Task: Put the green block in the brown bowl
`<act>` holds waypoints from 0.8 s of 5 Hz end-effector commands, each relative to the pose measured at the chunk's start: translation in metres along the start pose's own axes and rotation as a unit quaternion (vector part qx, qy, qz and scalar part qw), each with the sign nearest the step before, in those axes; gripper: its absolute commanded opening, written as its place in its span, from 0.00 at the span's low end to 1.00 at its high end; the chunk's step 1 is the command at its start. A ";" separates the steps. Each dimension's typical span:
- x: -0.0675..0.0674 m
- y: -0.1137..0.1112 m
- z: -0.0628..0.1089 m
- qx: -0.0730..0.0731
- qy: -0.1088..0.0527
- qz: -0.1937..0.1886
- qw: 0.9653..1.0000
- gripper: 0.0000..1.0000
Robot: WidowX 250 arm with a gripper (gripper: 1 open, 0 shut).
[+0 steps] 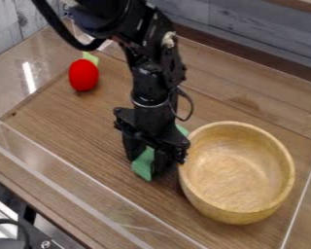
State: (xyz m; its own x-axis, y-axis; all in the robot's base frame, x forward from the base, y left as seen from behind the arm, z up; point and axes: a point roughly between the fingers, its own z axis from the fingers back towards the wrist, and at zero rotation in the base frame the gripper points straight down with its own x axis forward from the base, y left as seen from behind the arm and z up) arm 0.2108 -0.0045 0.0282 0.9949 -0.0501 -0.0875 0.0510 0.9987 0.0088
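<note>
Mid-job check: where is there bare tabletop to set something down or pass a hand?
Bare wood lies left of the gripper, below the red round object, and behind the brown bowl. It is crowded where the gripper grips the green block beside the bowl's rim.

You see a dark wood-grain counter. A red round object sits far left. A bowl of light wood rests at right. A green block lies just left of it, under the arm.

Soft, even light fills the view; faint glare streaks the clear wall, and the low-resolution picture blurs detail.
</note>
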 end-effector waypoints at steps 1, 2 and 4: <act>0.009 -0.010 0.034 0.005 -0.035 0.001 0.999 0.00; 0.010 -0.022 0.066 0.006 -0.050 0.008 0.999 0.00; 0.008 -0.031 0.105 -0.003 -0.088 -0.018 0.996 0.00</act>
State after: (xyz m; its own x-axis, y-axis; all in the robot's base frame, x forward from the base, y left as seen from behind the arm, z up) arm 0.2196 -0.0349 0.1197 0.9961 -0.0794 0.0373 0.0793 0.9968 0.0040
